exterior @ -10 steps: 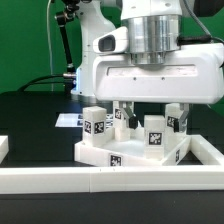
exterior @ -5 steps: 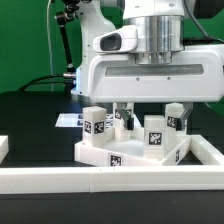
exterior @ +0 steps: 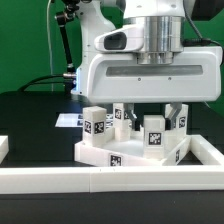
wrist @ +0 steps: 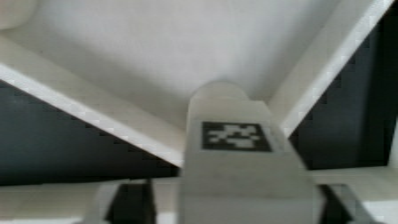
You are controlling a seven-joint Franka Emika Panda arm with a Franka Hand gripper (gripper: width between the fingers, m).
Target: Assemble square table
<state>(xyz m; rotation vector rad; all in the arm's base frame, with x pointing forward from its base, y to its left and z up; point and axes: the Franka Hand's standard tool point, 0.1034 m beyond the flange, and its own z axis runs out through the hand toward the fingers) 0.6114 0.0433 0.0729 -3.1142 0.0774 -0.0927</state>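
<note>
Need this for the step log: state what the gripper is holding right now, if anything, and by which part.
Nothing yet. The gripper is down among the upright legs on the square table top, and the wrist view shows a tagged leg right between its fingers, but no contact is visible.

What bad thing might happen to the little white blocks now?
The gripper is low among the legs, and its jaws are closing in. It may be closing on one leg, but the neighbouring leg and another leg stand close by, so the robot could bump and topple them. If the squeeze is off-centre, the leg could tilt or slip. The tabletop lies loose, so a push might slide it.
</note>
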